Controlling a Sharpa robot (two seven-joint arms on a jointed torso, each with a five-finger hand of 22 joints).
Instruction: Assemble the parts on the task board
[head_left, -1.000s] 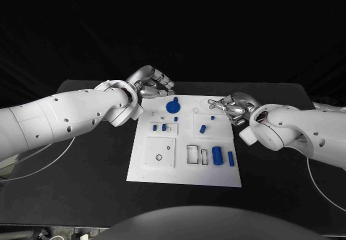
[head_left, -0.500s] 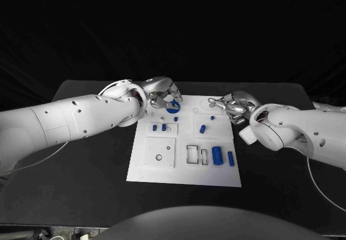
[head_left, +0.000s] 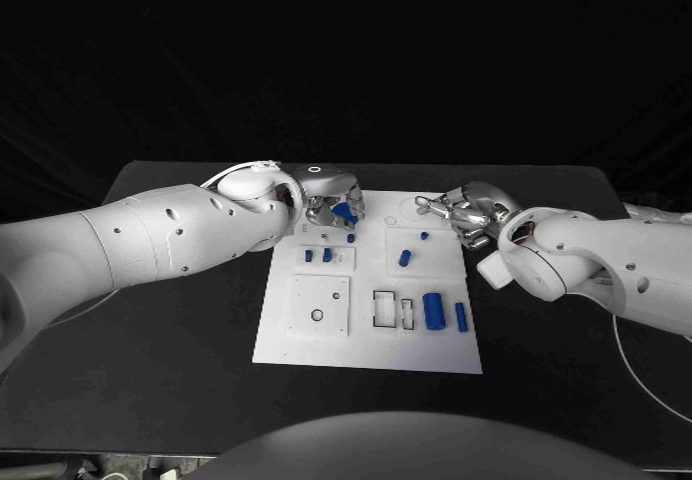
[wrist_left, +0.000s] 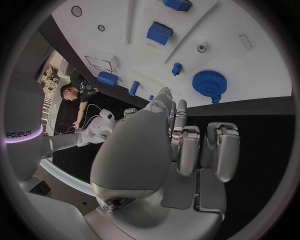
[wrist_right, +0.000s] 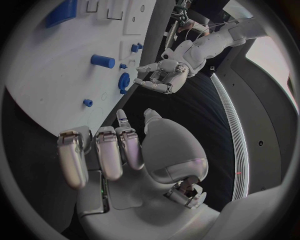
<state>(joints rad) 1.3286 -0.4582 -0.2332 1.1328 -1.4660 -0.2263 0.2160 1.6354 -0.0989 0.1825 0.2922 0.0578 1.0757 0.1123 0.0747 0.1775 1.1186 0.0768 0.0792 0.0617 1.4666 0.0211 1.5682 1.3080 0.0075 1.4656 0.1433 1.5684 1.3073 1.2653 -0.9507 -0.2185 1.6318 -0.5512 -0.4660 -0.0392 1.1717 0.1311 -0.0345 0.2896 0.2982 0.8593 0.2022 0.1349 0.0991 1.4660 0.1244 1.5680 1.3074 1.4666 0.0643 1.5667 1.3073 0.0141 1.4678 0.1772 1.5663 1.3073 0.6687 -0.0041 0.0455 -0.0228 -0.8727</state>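
While the left hand (head_left: 332, 203) is hovering over the far edge of the task board (head_left: 325, 345), its silver fingers (wrist_left: 226, 150) are hanging apart and gripping nothing, just above the blue gear (wrist_left: 209, 82). The gear is showing as a round, toothed disc of matte blue plastic with a short stub at one side, sitting near the board's far edge. The board is lying as a flat white rectangular plate on the black table (head_left: 173, 370), carrying raised square panels, small holes and rectangular cut-outs. Blue cylinders (head_left: 434, 312) are lying toward the board's near right corner, smooth and rounded. The right hand (head_left: 464, 214) is resting at the board's far right corner, fingers loosely curled, holding nothing.
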